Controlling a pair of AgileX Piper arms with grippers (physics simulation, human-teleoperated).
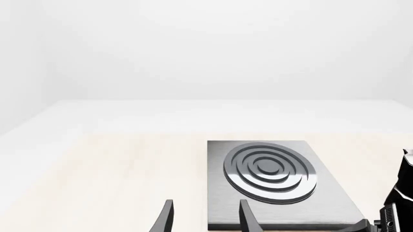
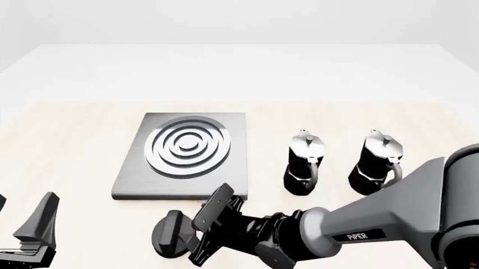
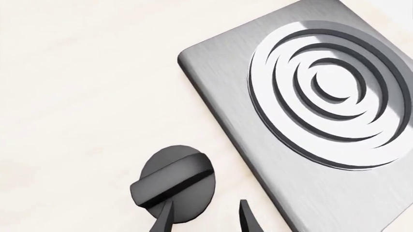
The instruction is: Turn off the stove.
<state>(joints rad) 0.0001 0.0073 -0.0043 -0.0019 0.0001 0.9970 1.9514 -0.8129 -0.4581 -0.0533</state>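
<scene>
The pale worktop (image 2: 67, 145) is carrying everything. The right arm (image 2: 389, 218) is reaching across the near edge, its jaws (image 3: 205, 217) standing spread with a clear gap. The stove (image 2: 183, 154) is lying flat just beyond those jaws, its silver rings facing up. Two moka pots (image 2: 305, 163) are standing upright beyond the right arm. The black knob (image 3: 174, 183) is sitting right at the right jaws' tips, its ridge running slantwise across the disc; contact is unclear. The left jaws (image 1: 205, 217) are hanging spread, near the stove's edge.

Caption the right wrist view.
Open right gripper nears the round black ridged knob beside the flat grey metal stove slab.
</scene>
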